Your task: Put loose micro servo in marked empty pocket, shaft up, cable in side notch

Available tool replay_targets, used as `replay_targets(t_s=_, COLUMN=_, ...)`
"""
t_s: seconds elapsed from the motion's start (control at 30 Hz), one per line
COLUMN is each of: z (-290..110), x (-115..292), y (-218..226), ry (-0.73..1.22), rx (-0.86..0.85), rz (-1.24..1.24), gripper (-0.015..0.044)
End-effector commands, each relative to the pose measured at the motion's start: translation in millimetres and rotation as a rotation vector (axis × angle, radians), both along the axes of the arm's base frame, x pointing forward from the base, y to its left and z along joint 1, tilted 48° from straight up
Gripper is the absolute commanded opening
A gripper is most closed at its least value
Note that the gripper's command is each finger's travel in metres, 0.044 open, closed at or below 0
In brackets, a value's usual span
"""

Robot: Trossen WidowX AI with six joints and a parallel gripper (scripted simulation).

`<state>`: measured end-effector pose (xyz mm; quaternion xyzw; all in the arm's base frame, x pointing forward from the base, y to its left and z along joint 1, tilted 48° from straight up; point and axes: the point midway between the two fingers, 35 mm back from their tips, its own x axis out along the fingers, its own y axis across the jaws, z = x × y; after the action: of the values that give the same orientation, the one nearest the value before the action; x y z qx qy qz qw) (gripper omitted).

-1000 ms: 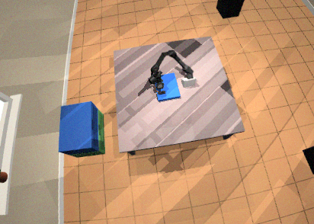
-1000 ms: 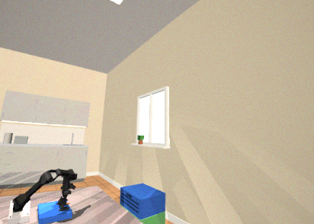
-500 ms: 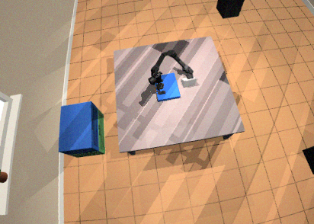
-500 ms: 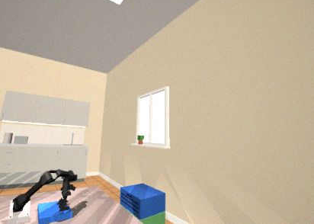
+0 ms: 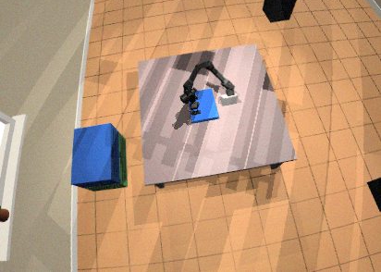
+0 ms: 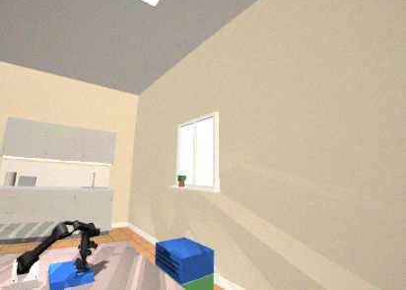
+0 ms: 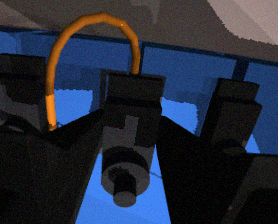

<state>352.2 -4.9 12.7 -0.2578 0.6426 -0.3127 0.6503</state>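
Servo (image 7: 131, 115) is clamped in the hand (image 7: 127, 150), the two dark fingers closed partway against its opposite flanks. In the wrist view it fills the centre of the frame: dark body, round output boss, and shaft stub (image 7: 125, 192) at the near end.

1. Grip. The fingers bear on the body sides, which leaves the shaft end and the cable end free. This probably keeps the ears unobstructed for seating.
2. Orientation. The long axis of the servo runs in line with the hand. The shaft points back toward the wrist camera, away from the deck, which suits a shaft-up insertion. The ears cannot be made out.
3. Cable. The orange cable (image 7: 90, 27) leaves the far end of the body, arcs over to the left and drops behind the left finger. Its lie relative to the side notch cannot be told.
4. Deck. The blue deck (image 7: 190, 70) lies just beyond the servo. Two other dark servo-like blocks (image 7: 235, 110) flank the held one, left and right. The marked pocket is hidden behind the servo.
5. Wider scene. From above, the arm (image 5: 208, 70) reaches over the left part of the deck on the grey worktop (image 5: 240, 142). A blue crate (image 5: 94, 154) stands on a green one beyond the worktop edge.

Seating appears not yet done.
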Motion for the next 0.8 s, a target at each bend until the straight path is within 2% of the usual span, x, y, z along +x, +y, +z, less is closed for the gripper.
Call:
replay_targets(t_s=0.0, z=-3, x=0, y=-2, ry=0.002, rx=-0.001, rz=0.006, gripper=0.0)
replay_targets(t_s=0.77, z=-18, x=0, y=-19, ry=0.002, rx=-0.002, rz=0.006, gripper=0.0)
